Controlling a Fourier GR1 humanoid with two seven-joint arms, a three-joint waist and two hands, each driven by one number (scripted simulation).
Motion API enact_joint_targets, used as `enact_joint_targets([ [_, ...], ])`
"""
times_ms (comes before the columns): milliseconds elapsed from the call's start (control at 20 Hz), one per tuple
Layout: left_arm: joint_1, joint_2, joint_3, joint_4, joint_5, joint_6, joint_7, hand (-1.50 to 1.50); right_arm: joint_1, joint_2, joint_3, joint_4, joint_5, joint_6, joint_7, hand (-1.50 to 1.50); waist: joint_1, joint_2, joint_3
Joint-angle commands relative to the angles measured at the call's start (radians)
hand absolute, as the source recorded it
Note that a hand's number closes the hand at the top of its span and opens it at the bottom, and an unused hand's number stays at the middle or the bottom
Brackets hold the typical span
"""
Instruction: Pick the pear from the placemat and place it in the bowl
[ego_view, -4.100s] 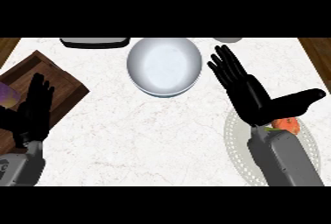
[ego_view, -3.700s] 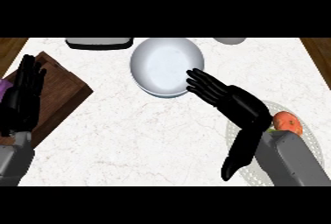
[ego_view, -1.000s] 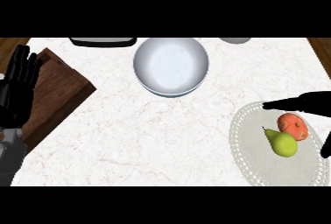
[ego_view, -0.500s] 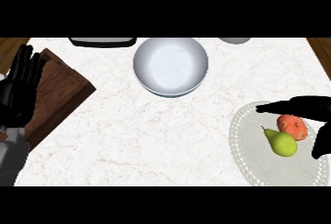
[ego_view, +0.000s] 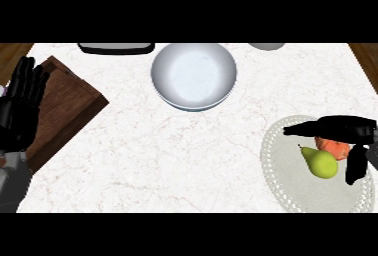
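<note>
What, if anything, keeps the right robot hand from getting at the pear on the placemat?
Likely nothing, so yes: the right robot hand is open and spread round the pear; only an orange fruit lies close beside it.

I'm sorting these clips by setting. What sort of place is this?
Probably a kitchen counter: a white marbled worktop, a wooden cutting board at its left, a white bowl, and a pear on a placemat.

White marble counter (ego_view: 162, 160), dark wooden board (ego_view: 70, 107) at left
</note>
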Motion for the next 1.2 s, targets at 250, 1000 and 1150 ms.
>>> enact_joint_targets([
  [250, -0.029, 0.000, 0.040, 0.057, -0.004, -0.041, -0.006, 0.00, -0.032, 0.045, 0.038, 0.087, 0.052, 0.083, -0.117, -1.50, -0.008, 0.000, -0.001],
  [1000, -0.023, -0.018, 0.054, -0.008, -0.033, -0.047, 0.045, 0.00, -0.003, 0.154, 0.035, 0.331, 0.127, -0.154, -0.234, 1.50, -0.001, 0.001, 0.001],
  [1150, -0.039, 0.015, 0.092, 0.024, -0.015, -0.084, 0.048, 0.00, 0.001, 0.128, 0.025, 0.297, 0.128, -0.152, -0.258, 1.50, -0.010, -0.001, 0.000],
])
